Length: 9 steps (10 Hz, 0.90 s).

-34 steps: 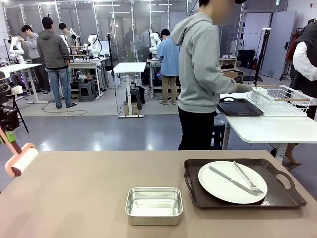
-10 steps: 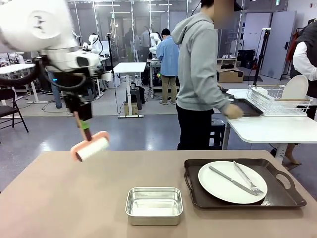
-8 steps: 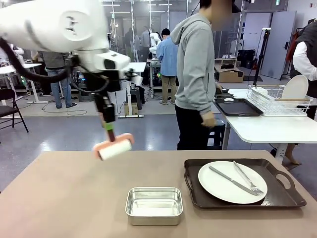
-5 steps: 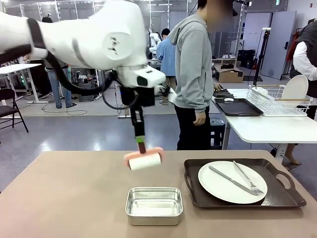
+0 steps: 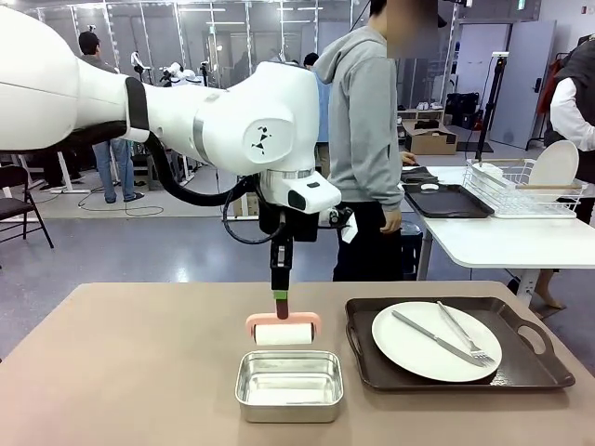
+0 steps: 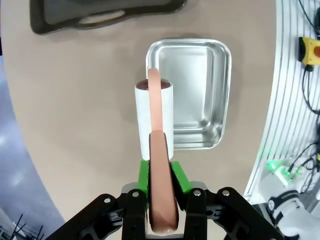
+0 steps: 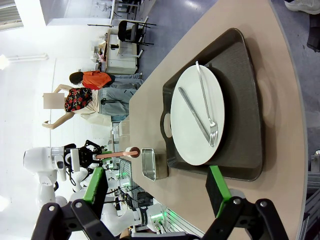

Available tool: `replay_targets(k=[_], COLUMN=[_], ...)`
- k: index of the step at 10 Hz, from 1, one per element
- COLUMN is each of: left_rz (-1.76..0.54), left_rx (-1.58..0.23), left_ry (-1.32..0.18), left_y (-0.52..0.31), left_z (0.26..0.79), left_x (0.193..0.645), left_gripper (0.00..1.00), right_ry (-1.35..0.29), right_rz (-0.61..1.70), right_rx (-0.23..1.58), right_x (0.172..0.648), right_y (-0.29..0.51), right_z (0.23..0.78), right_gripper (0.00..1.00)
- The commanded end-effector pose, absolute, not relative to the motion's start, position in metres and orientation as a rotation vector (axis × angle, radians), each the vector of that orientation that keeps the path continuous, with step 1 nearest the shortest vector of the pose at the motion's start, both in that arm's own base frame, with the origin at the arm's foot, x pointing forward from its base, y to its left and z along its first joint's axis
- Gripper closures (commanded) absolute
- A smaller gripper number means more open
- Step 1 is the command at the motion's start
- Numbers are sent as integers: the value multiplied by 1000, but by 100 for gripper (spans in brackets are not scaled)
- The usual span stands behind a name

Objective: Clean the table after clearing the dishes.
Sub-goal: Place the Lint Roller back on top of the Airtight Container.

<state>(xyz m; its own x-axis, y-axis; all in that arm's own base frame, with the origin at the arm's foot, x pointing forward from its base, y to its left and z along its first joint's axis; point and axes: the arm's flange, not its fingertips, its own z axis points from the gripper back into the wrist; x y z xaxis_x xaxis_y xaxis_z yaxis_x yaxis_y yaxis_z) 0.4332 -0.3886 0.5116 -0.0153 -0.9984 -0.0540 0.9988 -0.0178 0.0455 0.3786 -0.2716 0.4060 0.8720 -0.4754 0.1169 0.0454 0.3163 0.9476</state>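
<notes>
2 end effectors are mine. The left end effector (image 5: 281, 283) points straight down, its green pads (image 6: 145, 176) pressed against the pink handle of a lint roller (image 5: 284, 333), so it is clamped on the tool. The white roll hangs directly below that end effector, crosswise to the handle (in the left wrist view it overlaps 1 edge of the pan). The roll does not touch the table (image 5: 121, 372).

Just below and nearer my base than the roll sits a small steel pan (image 5: 289, 384), open side up. Off to the right of the left end effector lies a dark brown tray (image 5: 530, 367) with 1 white plate (image 5: 414, 348); a knife (image 5: 435, 338) and a fork (image 5: 465, 334) rest on the plate.

My right end effector (image 7: 156, 195) is spread wide with nothing between its fingers. Ahead of it lie the same tray and plate.

Beyond the left end effector, across the table, a person (image 5: 367, 139) in a grey hoodie stands side-on, 1 hand (image 5: 391, 220) hanging down.
</notes>
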Motion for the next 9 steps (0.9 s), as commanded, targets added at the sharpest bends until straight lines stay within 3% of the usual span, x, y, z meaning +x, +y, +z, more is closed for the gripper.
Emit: replay_targets(k=[1,9], left_rz=[-1594,-1599], left_rx=[65,64], left_ry=[37,38], left_y=[-388,-392], left_z=[507,496], left_x=[431,435], left_gripper=[78,78], right_ry=[-417,-417], right_rz=[-353,-353], right_rx=[1211,1211], right_x=[377,377], right_y=[-271,-271], right_z=[408,408], right_gripper=[0,0])
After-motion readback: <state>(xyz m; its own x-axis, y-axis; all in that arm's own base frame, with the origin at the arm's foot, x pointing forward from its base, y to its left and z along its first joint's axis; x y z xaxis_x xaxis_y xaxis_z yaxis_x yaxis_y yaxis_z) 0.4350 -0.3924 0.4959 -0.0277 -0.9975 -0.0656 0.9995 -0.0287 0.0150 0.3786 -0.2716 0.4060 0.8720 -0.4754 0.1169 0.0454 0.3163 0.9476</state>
